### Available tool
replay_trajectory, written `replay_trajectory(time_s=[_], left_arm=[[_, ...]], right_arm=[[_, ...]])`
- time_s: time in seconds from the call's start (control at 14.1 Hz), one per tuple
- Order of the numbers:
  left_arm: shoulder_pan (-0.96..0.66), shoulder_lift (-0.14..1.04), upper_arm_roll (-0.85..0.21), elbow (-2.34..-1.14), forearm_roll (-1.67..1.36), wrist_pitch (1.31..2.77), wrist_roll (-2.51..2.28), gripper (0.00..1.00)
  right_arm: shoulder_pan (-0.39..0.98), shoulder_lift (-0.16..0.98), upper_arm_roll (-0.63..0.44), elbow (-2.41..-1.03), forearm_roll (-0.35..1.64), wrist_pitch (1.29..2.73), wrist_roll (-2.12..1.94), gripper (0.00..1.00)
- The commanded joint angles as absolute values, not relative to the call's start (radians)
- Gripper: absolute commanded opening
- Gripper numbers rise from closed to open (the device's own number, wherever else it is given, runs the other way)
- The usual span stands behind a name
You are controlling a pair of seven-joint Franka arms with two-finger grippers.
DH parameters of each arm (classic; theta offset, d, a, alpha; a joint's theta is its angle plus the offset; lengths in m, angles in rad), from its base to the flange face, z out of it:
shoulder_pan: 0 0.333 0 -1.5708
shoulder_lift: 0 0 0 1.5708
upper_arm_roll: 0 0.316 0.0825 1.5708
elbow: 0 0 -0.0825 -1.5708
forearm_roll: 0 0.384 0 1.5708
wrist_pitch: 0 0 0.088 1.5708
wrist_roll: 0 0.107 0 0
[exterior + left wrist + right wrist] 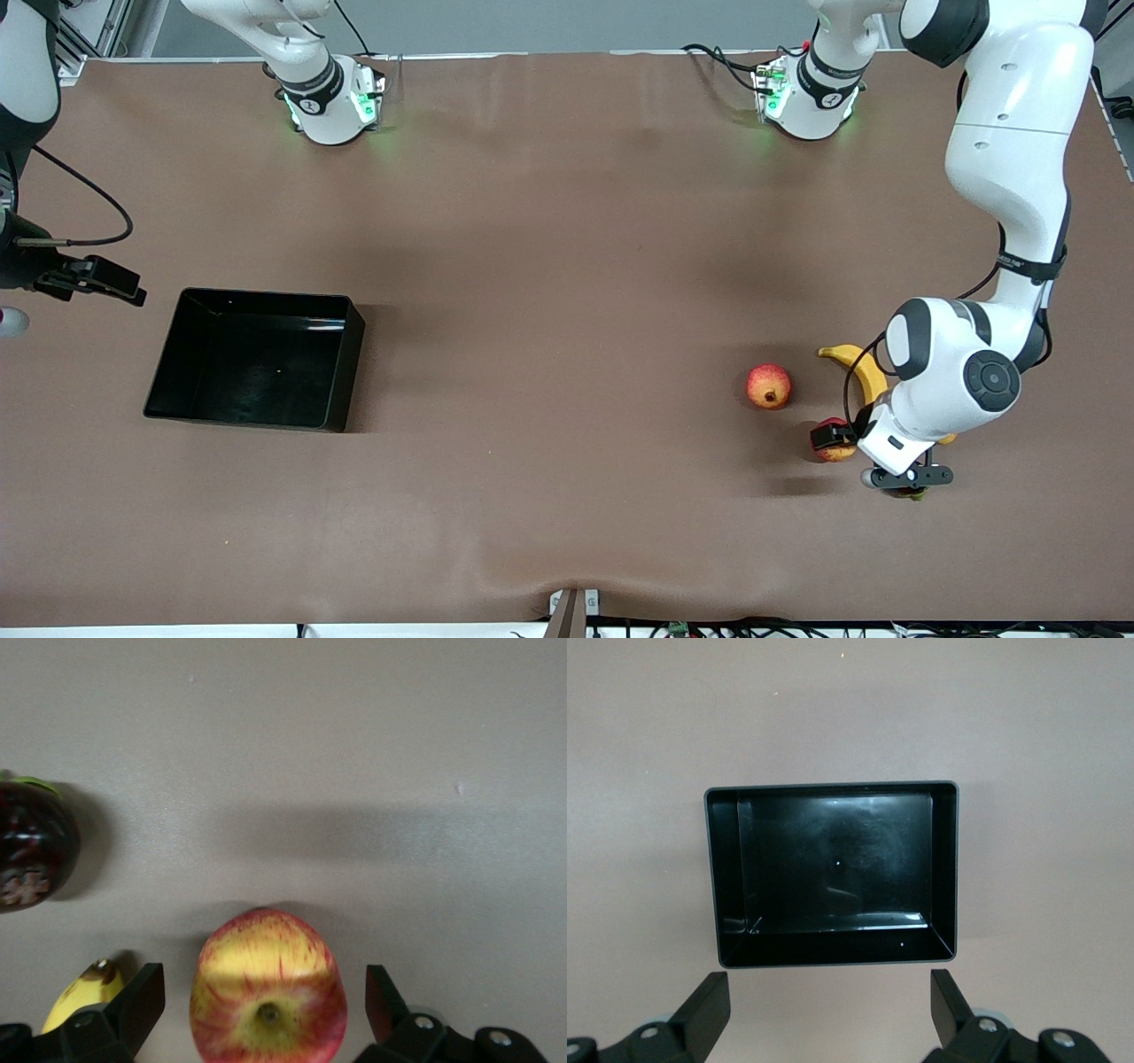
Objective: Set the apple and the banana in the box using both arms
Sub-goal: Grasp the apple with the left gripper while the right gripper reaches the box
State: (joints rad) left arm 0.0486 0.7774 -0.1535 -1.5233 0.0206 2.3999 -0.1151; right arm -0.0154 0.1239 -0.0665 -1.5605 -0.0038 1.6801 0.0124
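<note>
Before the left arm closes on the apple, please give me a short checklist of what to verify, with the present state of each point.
1. Left hand open: ok.
2. Apple between its fingers: ok.
3. Fingers low enough around apple: cannot tell.
4. Banana outside the closing path: cannot tell; its tip lies just beside one finger.
5. Box empty: ok.
6. Right hand open, waiting beside the box: ok.

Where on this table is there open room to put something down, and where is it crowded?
The wide bare stretch between the box and the pomegranate-like fruit is free. Crowded: the left gripper, open, straddles the apple beside the banana. The right gripper waits, open, beside the empty box.
</note>
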Motion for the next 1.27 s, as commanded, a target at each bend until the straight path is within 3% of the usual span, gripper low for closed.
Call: replay_trajectory(time_s=[0.0,0.64,1.2], left_arm=[[0.043,0.801,-0.15,-1.503,0.015,2.424,-0.117,1.0],[0.046,0.788,-0.15,-1.52,0.018,2.416,-0.115,1.0],[0.052,0.779,-0.15,-1.542,0.018,2.407,-0.114,1.0]], right_arm=[[-0.04,0.149,-0.069,-1.505,-0.017,1.667,0.02,1.0],[-0.052,0.302,-0.069,-1.508,-0.021,1.67,0.014,1.0],[-0.152,0.388,-0.069,-1.69,-0.018,1.968,-0.097,1.0]])
